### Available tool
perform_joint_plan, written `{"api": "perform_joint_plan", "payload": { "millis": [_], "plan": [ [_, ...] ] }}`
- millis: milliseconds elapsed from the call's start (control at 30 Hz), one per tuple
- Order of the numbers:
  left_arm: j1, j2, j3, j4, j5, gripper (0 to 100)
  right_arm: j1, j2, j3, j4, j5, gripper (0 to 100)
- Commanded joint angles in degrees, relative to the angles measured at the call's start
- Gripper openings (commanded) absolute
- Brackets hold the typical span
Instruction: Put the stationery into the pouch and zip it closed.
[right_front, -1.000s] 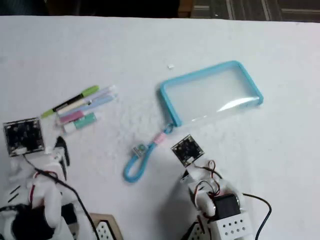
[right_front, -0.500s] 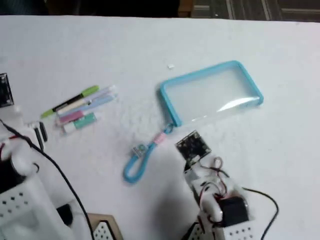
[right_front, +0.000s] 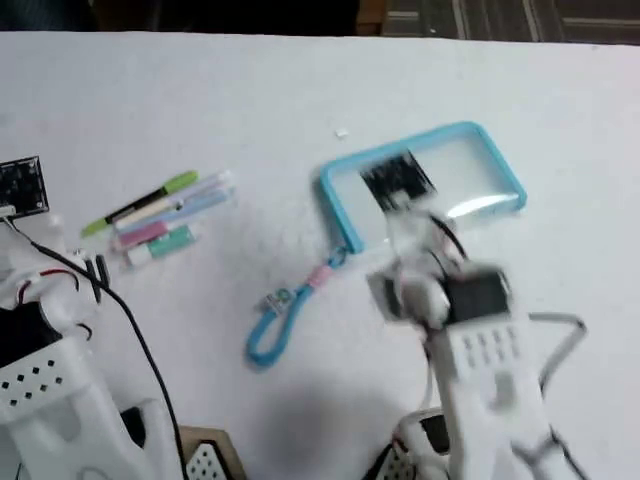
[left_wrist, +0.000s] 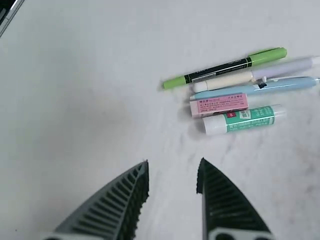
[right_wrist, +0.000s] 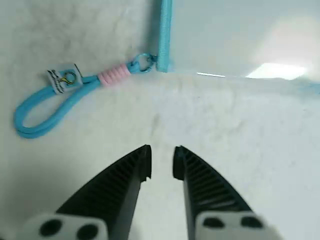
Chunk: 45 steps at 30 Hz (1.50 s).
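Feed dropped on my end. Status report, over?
Left gripper open, empty, short of the stationery. Right gripper open, empty, near the pouch. Stationery all outside. Strap loop trails off pouch corner.

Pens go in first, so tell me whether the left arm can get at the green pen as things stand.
Probably yes. The left arm has its jaws open, and there is bare table between them and the green pen. Nothing lies on the pen, and one long side of it is free.
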<state>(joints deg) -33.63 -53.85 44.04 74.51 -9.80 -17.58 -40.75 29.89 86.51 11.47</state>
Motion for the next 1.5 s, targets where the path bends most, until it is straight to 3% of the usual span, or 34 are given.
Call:
{"api": "perform_joint_plan", "payload": {
  "millis": [0, 233, 467, 800, 1100, 1267, 1367, 1467],
  "plan": [
    [0.3, 0.2, -0.3, -0.6, -0.4, 18, -6.0, 13.4, -12.0, 2.6, -13.5, 18.6],
    [0.4, 0.1, -0.4, -0.6, -0.5, 18, -16.8, 32.4, -19.9, -0.6, -31.9, 21.1],
    [0.3, 0.1, -0.4, 0.2, -0.4, 18, -15.3, 49.5, -25.4, -6.7, -43.6, 21.0],
    [0.2, 0.1, -0.4, -3.1, -0.2, 18, -14.5, 68.6, -40.5, -6.6, -44.4, 20.9],
    [0.2, 0.1, -0.4, -3.9, -0.4, 18, -9.1, 79.1, -43.0, -5.2, -44.0, 20.7],
    [0.2, 0.1, -0.4, -4.0, -0.5, 18, -8.5, 79.3, -43.1, -2.8, -43.9, 4.6],
    [0.2, 0.1, -0.4, -4.0, -0.4, 18, -8.7, 77.9, -43.1, -0.8, -43.9, 6.2],
    [0.2, 0.1, -0.4, -4.7, -0.2, 18, -8.7, 75.9, -43.1, 1.0, -41.4, 1.7]
  ]
}}
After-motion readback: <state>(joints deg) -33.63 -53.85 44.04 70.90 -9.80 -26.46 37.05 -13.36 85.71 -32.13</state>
